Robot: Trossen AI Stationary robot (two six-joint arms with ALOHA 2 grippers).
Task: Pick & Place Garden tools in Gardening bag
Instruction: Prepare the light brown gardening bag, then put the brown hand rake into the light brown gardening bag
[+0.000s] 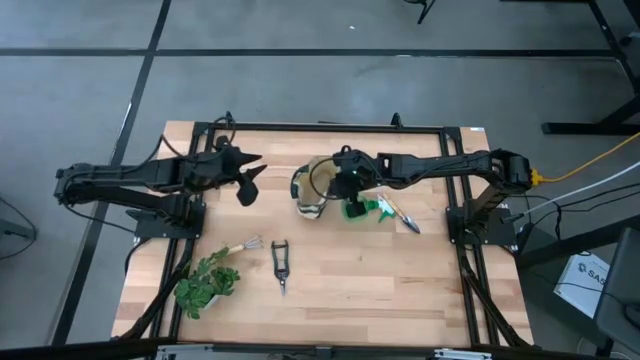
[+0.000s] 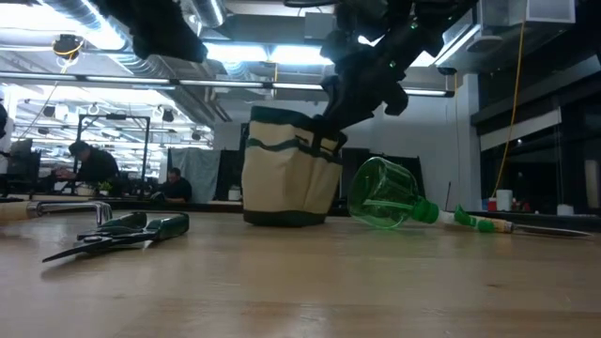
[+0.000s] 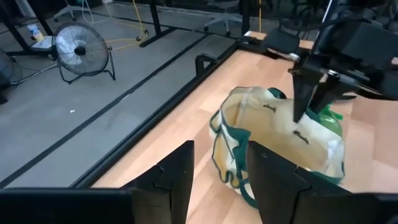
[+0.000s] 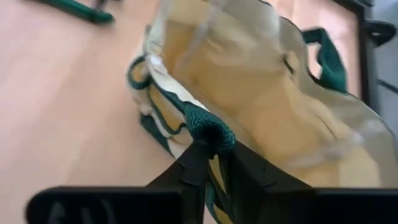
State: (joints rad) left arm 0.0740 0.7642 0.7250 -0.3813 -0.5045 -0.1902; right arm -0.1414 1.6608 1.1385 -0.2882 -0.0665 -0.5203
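Two tools | right tool (image 4: 208, 163) pinching gardening bag (image 1: 311, 190) rim | left tool (image 3: 217, 171) spread, near bag | spray bottle (image 1: 362, 209) lying beside bag

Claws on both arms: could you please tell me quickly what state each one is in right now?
Left claw: open, holding nothing, beside the gardening bag.
Right claw: shut on the gardening bag's green rim.

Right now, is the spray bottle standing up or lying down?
Lying down. The spray bottle rests on its side on the table beside the upright gardening bag, base to the left and trigger head pointing to the right in the low camera's view.
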